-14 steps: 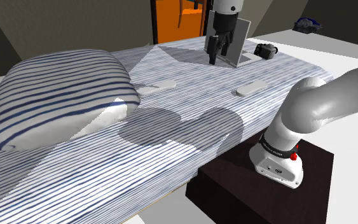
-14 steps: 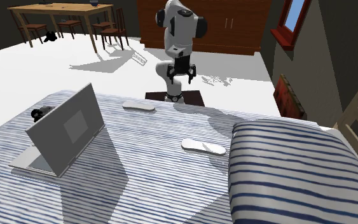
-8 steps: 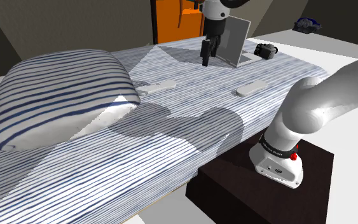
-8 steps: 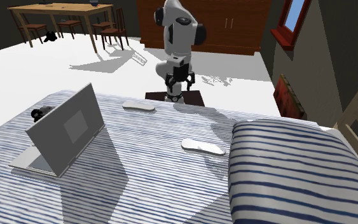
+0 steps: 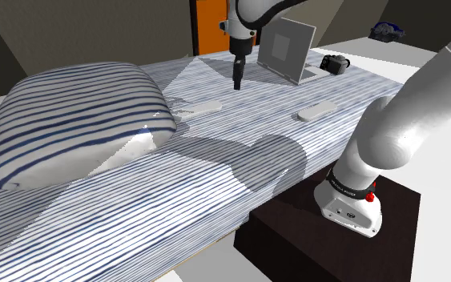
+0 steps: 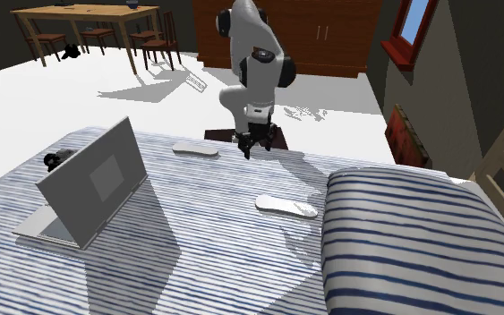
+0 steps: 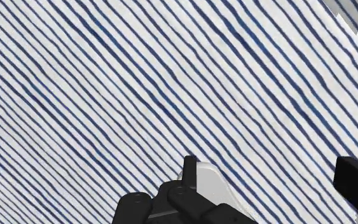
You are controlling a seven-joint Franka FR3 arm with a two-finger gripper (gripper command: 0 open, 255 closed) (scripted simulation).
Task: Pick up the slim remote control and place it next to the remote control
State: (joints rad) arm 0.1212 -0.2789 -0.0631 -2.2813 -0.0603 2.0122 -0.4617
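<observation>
Remote (image 5: 199,110) beside striped pillow (image 5: 71,120): flat, pale grey, round-ended.

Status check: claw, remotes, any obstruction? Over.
Claw open, empty, above bed. Pillow-side remote and stand-side remote lying apart, untouched. Laptop clear of path.

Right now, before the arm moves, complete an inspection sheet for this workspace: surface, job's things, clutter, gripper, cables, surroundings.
Surface: bed with blue-striped sheet; striped pillow at one end.
Job's things: two pale remotes lying flat, apart: remote by the pillow, remote near the bed's edge.
Clutter: open laptop, black camera beside it.
Gripper: gripper open, holding nothing, above the sheet.
Cables: nothing seen.
Surroundings: orange door, dining table, wooden cabinet, dark stand.
</observation>
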